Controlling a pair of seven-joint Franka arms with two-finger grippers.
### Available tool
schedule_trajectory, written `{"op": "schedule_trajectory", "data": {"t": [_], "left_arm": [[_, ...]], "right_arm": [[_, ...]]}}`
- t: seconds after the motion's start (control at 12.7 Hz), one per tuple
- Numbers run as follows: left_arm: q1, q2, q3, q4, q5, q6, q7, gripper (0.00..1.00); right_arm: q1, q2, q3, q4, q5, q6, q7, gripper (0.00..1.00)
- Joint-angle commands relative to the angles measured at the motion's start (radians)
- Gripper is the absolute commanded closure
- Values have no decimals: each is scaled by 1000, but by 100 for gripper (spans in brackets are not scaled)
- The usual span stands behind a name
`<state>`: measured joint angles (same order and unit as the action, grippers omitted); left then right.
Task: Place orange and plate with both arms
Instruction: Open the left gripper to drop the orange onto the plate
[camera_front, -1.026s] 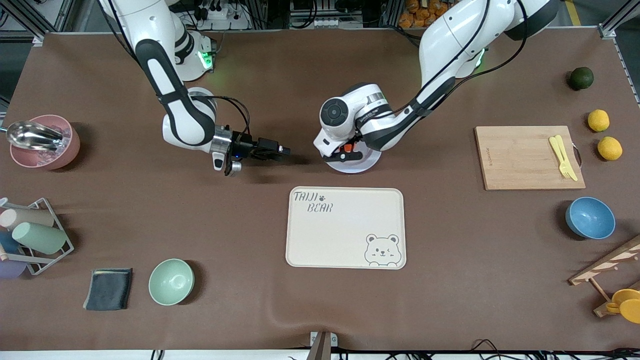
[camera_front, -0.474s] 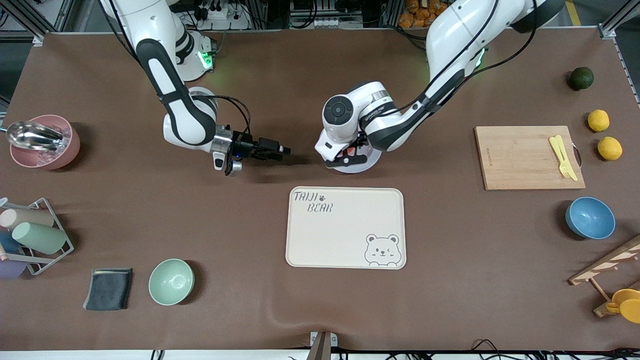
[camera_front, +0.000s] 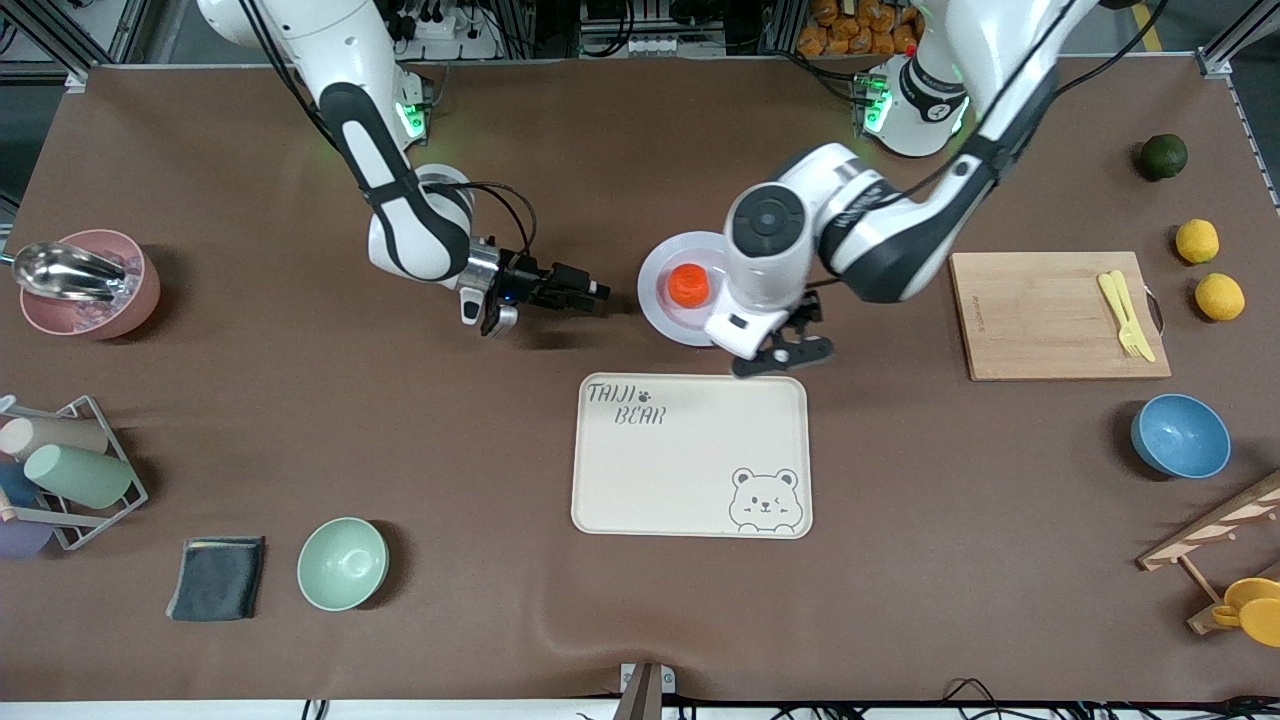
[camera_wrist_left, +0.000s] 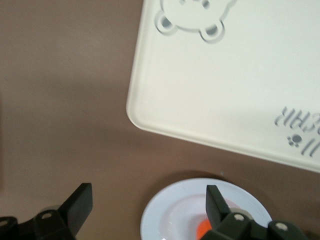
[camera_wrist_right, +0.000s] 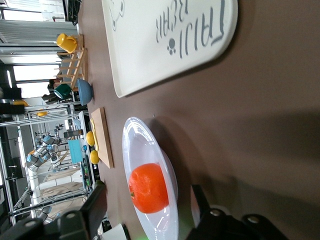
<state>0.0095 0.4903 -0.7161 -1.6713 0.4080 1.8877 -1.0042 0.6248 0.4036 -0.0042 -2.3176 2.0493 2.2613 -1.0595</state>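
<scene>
The orange (camera_front: 688, 284) sits on the lavender-white plate (camera_front: 660, 310), which lies on the table farther from the front camera than the cream tray (camera_front: 690, 455). My left gripper (camera_front: 785, 355) is open and empty, over the table between the plate and the tray's edge. My right gripper (camera_front: 597, 292) is open and empty, low beside the plate toward the right arm's end, a little apart from its rim. The right wrist view shows the orange (camera_wrist_right: 148, 187) and the plate (camera_wrist_right: 137, 145) ahead of the right gripper (camera_wrist_right: 147, 202). The left wrist view shows the plate (camera_wrist_left: 180, 212) and the left gripper (camera_wrist_left: 150, 202).
A wooden board (camera_front: 1050, 315) with a yellow fork, a blue bowl (camera_front: 1180, 435), two yellow fruits (camera_front: 1197, 241) and a dark green fruit (camera_front: 1162, 156) lie toward the left arm's end. A mint bowl (camera_front: 342, 563), a grey cloth, a cup rack and a pink bowl (camera_front: 90, 285) lie toward the right arm's end.
My left gripper has let go of the orange on the plate, opened, and drawn away toward the tray. My right gripper has moved closer to the plate.
</scene>
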Motion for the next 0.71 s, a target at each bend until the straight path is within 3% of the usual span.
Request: {"op": "schedule_trajectory", "data": {"t": [0.0,0.16,0.24,0.47,0.63], "left_arm": [[104,-73,-14,1,-41,-33,128,0],[165,-108,-5,1,-70,-65,250,0],[159,-140,38,1,-93,-90,312,0],[6,-273,332,-33,-236,-122,511,0],[-3,-359,429,-51,-303,-143,649,0]], "right_arm": [[45,58,-8,49,69,4,-30,34],[58,87,-8,70,83,7,-31,38],[58,87,-8,69,83,7,-31,38],[114,112,-10,95,147,35,-33,43],[128,121,-8,115,150,89,-30,45]]}}
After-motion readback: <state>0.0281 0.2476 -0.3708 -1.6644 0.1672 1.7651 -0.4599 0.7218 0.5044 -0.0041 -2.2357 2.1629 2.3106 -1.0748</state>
